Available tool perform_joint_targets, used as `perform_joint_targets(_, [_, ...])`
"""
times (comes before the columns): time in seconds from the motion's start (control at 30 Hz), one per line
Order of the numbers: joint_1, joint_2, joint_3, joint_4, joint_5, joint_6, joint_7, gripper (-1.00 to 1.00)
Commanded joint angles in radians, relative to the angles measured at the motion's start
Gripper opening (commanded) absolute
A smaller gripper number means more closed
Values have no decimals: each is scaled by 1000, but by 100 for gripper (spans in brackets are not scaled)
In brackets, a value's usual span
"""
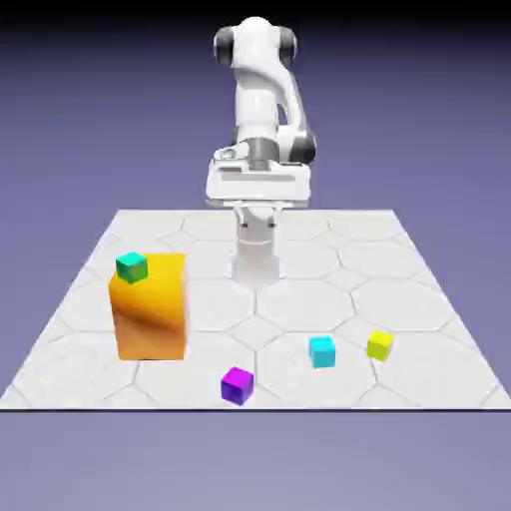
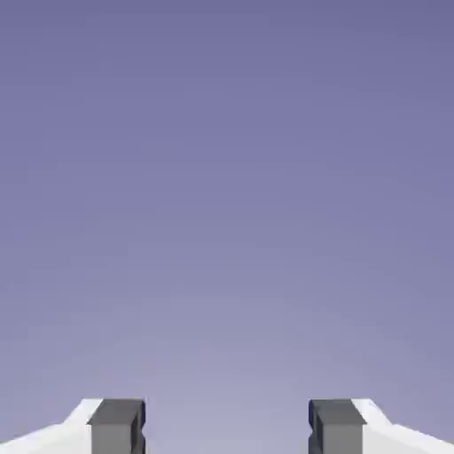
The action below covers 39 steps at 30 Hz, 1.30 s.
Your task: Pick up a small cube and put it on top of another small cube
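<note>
Claw agape, cyan cube flat

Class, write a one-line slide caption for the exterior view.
White robot arm on tiled table; teal-green cube atop orange block, cyan cube in front.

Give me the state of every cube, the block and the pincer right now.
Pincer: open, empty, facing only backdrop.
Cyan cube: on table, untouched.
Teal cube: atop orange block, at a top corner.
Magenta cube: on table.
Yellow-green cube: on table, beside the cyan one.
</note>
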Motion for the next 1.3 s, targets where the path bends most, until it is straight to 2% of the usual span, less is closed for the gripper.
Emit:
perform_joint_targets(0.0, [4, 36, -9, 15, 39, -44, 7, 0])
perform_joint_targets(1.03, [117, 1150, -289, 486, 1253, -1391, 216, 0])
perform_joint_targets(1.2, [165, 1224, -217, 496, 1368, -1334, 176, 0])
perform_joint_targets(1.23, [165, 1224, -217, 496, 1368, -1334, 176, -100])
perform_joint_targets(1.27, [165, 1224, -217, 496, 1368, -1334, 176, -100])
